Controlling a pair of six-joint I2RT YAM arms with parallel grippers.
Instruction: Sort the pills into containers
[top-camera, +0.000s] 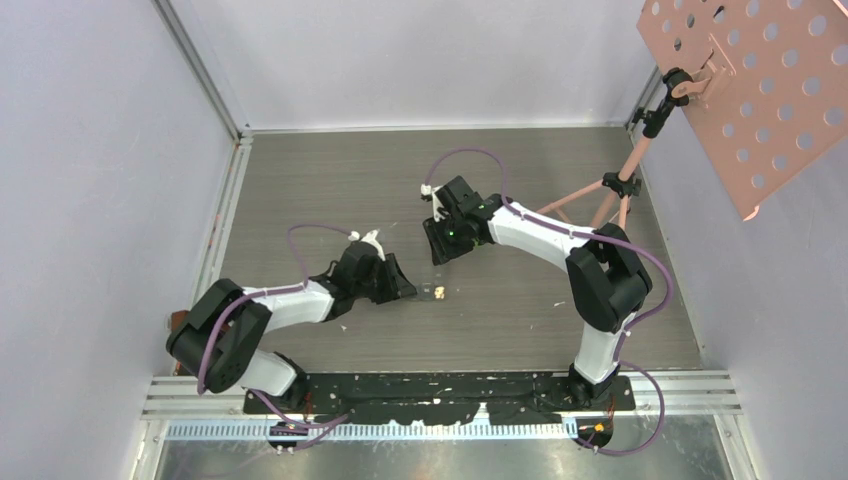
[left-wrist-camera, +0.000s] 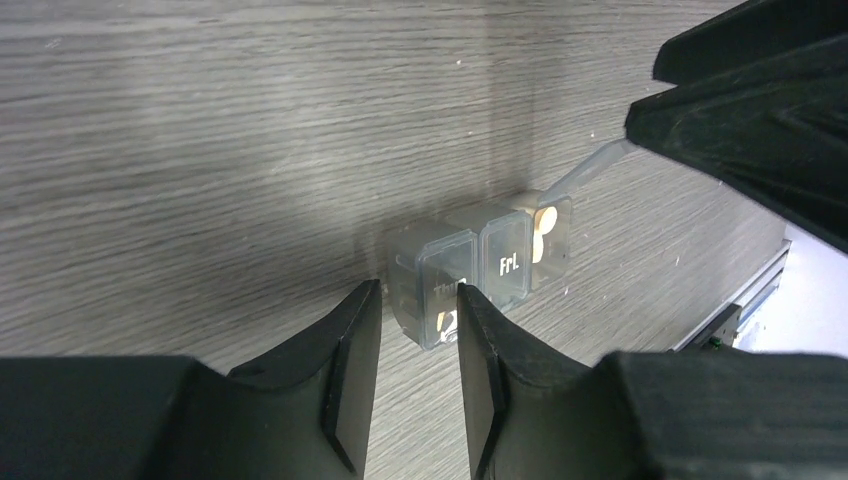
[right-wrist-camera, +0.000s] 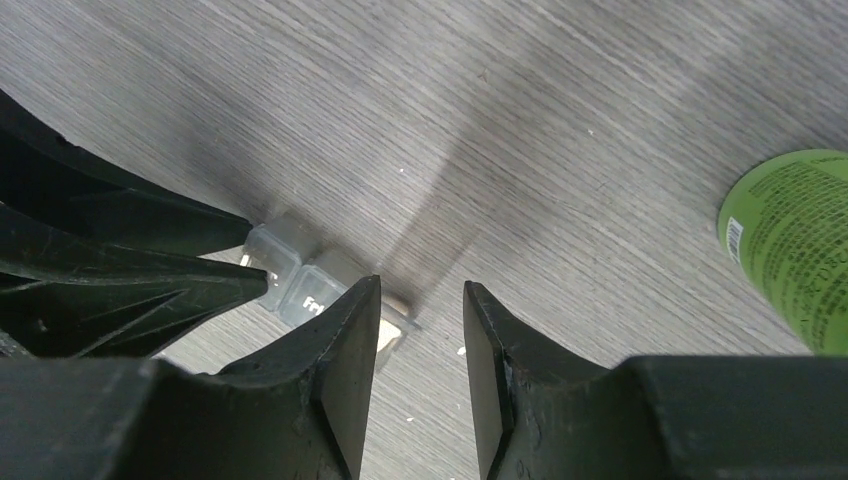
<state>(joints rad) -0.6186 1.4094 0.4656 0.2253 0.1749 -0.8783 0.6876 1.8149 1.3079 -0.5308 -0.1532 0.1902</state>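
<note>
The left arm lies low across the grey wood-grain table (top-camera: 330, 180), its gripper (top-camera: 392, 280) reaching right toward the middle of the table. In the left wrist view that gripper (left-wrist-camera: 418, 300) has its 2 fingers (left-wrist-camera: 350, 350) parted by a narrow gap, holding the near end of a small translucent pill case (left-wrist-camera: 480, 265). The case lies flat on the table; it shows at least 2 lidded cells, 1 marked "Fri", the next with a partly hidden label, and pale pills (left-wrist-camera: 545, 232) show through its walls at the far end and near the fingertips. A clear lid (left-wrist-camera: 585, 170) appears to stand open at the far cell, though its far end is hidden behind the other gripper. From above, the case (top-camera: 439, 292) is only a small pale spot just right of the left gripper and near of the right one. The right gripper (top-camera: 447, 240) hangs over the table centre, pointing down and left. Its wrist view shows the fingers (right-wrist-camera: 345, 340) a modest gap apart and empty, the tips (right-wrist-camera: 420, 300) poised above the case (right-wrist-camera: 305, 280), whose other end sits against the left gripper's dark fingers (right-wrist-camera: 130, 270). Further right in that view a green bottle (right-wrist-camera: 790, 240) with printed text sits well apart from the case. A pink perforated board (top-camera: 750, 80) on a stand occupies the far right corner.
</note>
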